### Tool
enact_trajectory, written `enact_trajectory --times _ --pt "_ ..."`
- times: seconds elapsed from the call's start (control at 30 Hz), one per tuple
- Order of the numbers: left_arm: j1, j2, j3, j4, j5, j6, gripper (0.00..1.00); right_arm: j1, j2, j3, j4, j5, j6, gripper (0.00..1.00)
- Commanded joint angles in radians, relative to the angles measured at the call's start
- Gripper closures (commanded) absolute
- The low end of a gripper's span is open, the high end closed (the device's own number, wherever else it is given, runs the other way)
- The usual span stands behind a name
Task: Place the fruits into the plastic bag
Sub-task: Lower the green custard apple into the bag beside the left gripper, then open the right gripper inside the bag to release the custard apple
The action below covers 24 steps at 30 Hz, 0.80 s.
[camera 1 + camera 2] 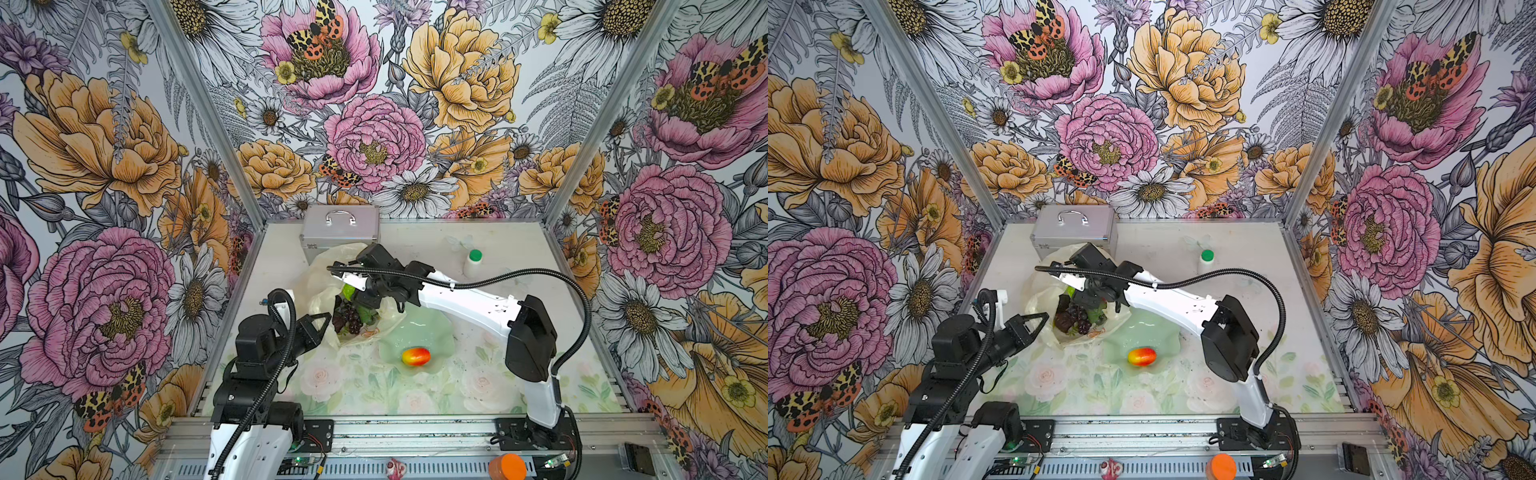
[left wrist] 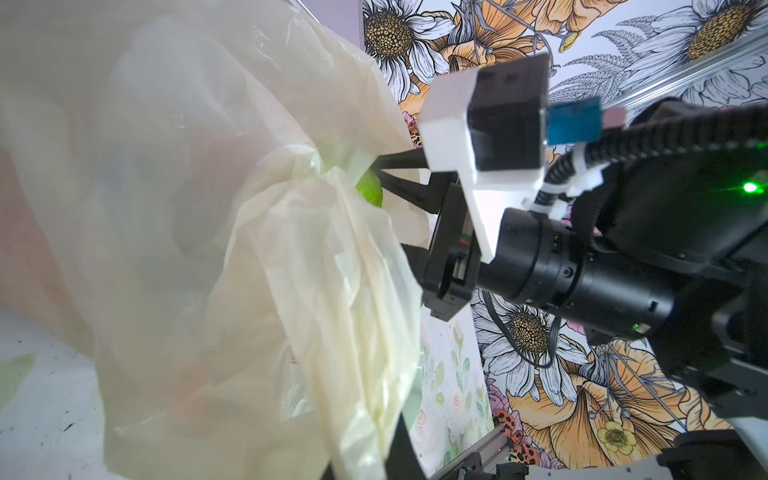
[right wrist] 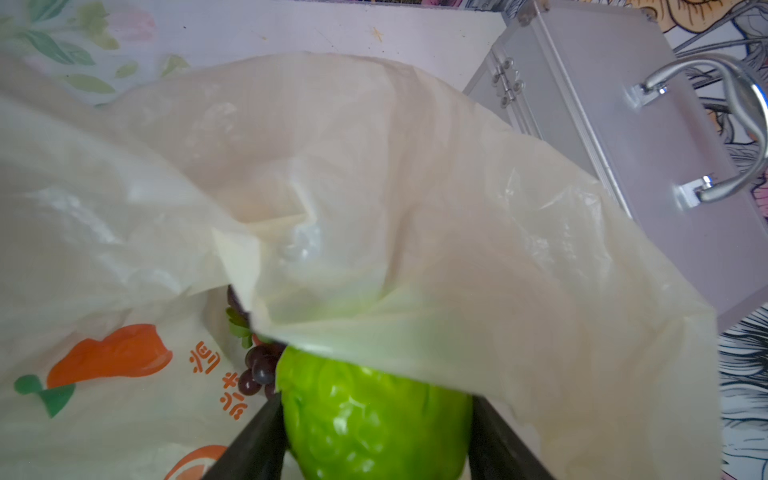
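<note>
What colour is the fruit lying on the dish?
Red fading to yellow; the mango shows best in a top view.

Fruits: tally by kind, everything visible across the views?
red-yellow mango: 1, on the green dish
lime-green bumpy fruit: 1, in the right hand at the mouth of the plastic bag
purple grape bunch: 1, in the plastic bag
dark fruit: 1, in the plastic bag
Total: 4 visible; the bag may hide more.

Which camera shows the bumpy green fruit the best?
The right wrist view: the bumpy green fruit looms large, bumps clear, held in the right gripper. In both top views it is only a small green patch under that gripper. The left wrist view shows a sliver past the plastic bag.
</note>
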Motion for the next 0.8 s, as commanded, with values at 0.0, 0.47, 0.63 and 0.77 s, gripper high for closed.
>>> enact_trajectory --times 0.0,0.47,0.63,0.77 --pt "0.013 -0.012 -0.012 0.01 -0.01 0.007 1.0 -0.005 0.043 0.071 0.006 0.057 0.032 0.34" --pt "0.012 -0.013 -0.01 0.009 -0.01 0.007 1.0 -0.058 0.161 0.17 0.006 0.135 0.234 0.34" --pt "0.012 -0.016 -0.009 0.007 -0.007 0.007 1.0 -0.062 0.182 0.171 0.006 0.156 0.288 0.32" --pt "0.013 -0.018 -0.009 0.006 -0.005 0.007 1.0 -0.065 0.186 0.165 0.006 0.16 0.304 0.27"
